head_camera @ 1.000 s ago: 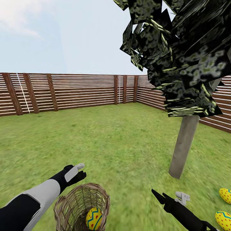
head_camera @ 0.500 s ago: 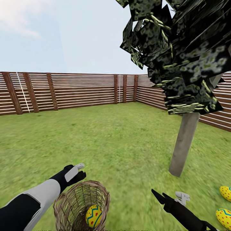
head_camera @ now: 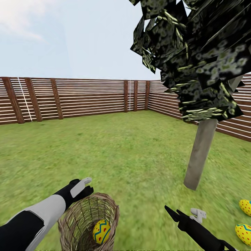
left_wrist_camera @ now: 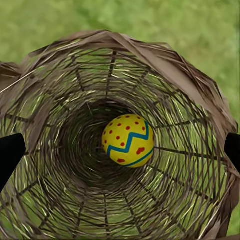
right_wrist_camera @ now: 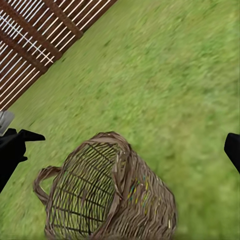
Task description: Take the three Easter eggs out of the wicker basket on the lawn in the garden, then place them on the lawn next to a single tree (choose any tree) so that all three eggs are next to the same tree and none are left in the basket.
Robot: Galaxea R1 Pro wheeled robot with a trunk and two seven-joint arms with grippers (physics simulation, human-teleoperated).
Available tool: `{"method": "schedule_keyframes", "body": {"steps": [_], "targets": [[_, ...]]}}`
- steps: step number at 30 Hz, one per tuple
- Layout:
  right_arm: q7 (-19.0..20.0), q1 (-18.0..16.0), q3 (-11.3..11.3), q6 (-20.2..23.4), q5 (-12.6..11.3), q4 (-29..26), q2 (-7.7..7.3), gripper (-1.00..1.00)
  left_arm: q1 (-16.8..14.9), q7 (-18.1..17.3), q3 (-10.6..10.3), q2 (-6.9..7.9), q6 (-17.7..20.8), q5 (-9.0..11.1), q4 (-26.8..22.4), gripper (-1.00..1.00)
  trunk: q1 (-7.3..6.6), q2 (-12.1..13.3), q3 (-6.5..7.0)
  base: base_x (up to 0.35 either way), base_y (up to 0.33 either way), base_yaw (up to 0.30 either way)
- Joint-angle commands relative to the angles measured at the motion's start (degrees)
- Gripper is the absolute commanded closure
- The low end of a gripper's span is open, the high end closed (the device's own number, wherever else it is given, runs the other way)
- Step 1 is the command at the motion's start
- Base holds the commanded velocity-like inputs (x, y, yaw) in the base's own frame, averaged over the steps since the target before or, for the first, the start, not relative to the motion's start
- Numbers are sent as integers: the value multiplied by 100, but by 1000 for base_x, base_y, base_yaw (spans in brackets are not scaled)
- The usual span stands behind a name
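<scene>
Grass of the lawn (head_camera: 132,150) stretches back to a brown slatted fence (head_camera: 69,99) under a pale sky. At the near left of the head view, the left arm reaches forward with its left claw (head_camera: 83,185) just above the mouth of the wicker basket (head_camera: 75,223). The left wrist view looks straight down into the basket (left_wrist_camera: 60,75), with the dark tips of the claw's fingers (left_wrist_camera: 10,152) spread wide at either edge of the weave, released and holding nothing. One Easter egg (head_camera: 101,231), yellow with a blue zigzag and red dots, lies at the bottom of the basket (left_wrist_camera: 128,140). The basket stands on the grass, seen from the side in the right wrist view (right_wrist_camera: 107,195) with a loop handle at its rim. To the right of it, the right claw (head_camera: 181,214) hovers low over the lawn; its fingers (right_wrist_camera: 15,147) stand far apart, released and empty. Further right, the tree (head_camera: 200,153) rises on a pale straight trunk with dark blocky foliage above. Near its foot, at the far right, two more eggs (head_camera: 245,207) lie on the grass, one (head_camera: 243,234) nearer the robot than the other.
</scene>
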Motion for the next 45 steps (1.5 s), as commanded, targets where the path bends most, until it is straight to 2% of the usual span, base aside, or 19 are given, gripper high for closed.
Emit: {"method": "schedule_keyframes", "body": {"steps": [1,14,20,27,45], "targets": [[8,-2,-10,42,-36,-5,4,-100,-1,42,-47,6,19,56,-18,-100,22,-44,-23,0,0,0],[65,5,-24,35,-310,-21,-4,-100,-1,32,-51,6,6,49,-26,-100,308,-565,-257,0,0,0],[481,6,-31,57,-322,-29,-5,-100,-1,31,-51,6,6,48,-27,-100,439,-806,-364,0,0,0],[786,11,-239,74,-332,-31,2,-100,-1,30,-51,6,5,48,-27,-100,593,-1087,-490,0,0,0],[847,7,-302,77,-333,-31,4,-100,-1,-12,-58,5,-12,19,-28,-100,989,-1809,-813,0,0,0]]}}
